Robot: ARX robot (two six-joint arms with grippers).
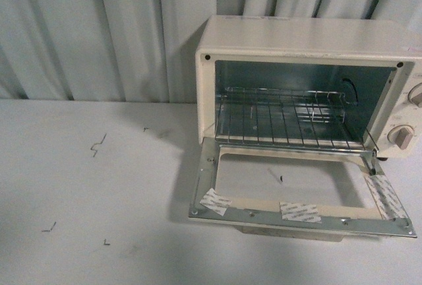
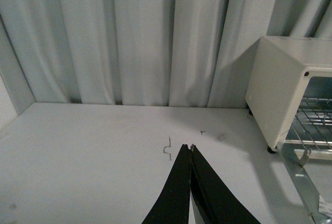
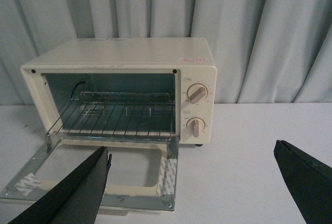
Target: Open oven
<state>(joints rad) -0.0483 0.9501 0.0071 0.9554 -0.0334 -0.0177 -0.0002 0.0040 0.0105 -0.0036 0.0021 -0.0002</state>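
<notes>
The cream-white oven [image 1: 310,41] stands at the back right of the table. Its door [image 1: 297,189] lies folded down flat in front of it, and the wire rack [image 1: 283,117] inside shows. Two round knobs [image 3: 196,93] sit on its front panel. It also shows in the right wrist view [image 3: 129,60] and at the edge of the left wrist view [image 2: 280,84]. Neither arm shows in the front view. My left gripper [image 2: 187,147] is shut and empty, over the bare table away from the oven. My right gripper [image 3: 192,149] is wide open, in front of the oven and apart from the door.
Grey-white curtains [image 1: 99,28] hang close behind the table. Small dark pen marks show on the white tabletop [image 1: 86,199] left of the oven. White tape patches [image 1: 300,211] stick to the door's metal frame.
</notes>
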